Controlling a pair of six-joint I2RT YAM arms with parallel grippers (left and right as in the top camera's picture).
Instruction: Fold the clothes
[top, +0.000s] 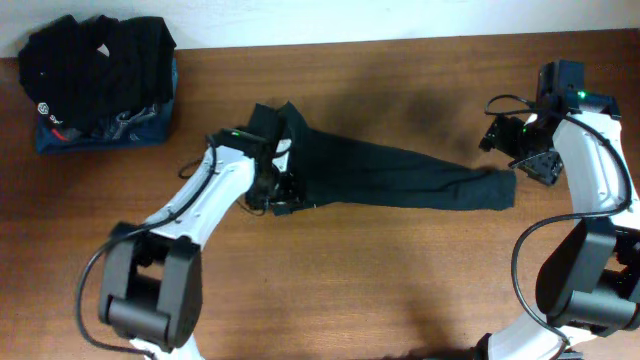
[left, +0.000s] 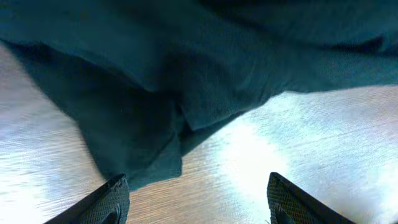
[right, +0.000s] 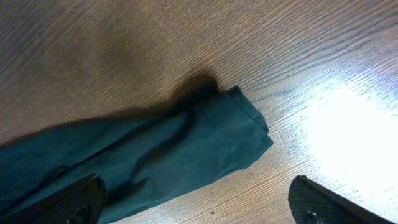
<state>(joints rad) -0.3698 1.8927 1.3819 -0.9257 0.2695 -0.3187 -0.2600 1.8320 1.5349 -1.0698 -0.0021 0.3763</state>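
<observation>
- Garment (top: 400, 180) lies stretched across the desk (top: 380, 290), between both hands.
- Left hand (left: 198, 190) and right hand (right: 196, 190) both gape, gripping nothing.
- Pinch each end's full width before lifting, so edges meet.

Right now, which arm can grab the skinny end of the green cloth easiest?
Right. The right gripper, open, hovers just beside the cuff. The left gripper is over the cloth's wide end, far across the table.

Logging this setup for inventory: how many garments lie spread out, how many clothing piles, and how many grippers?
Dark green garment, spread out: 1
Pile of clothes: 1
Grippers: 2 (left gripper, right gripper)
Total: 4
</observation>
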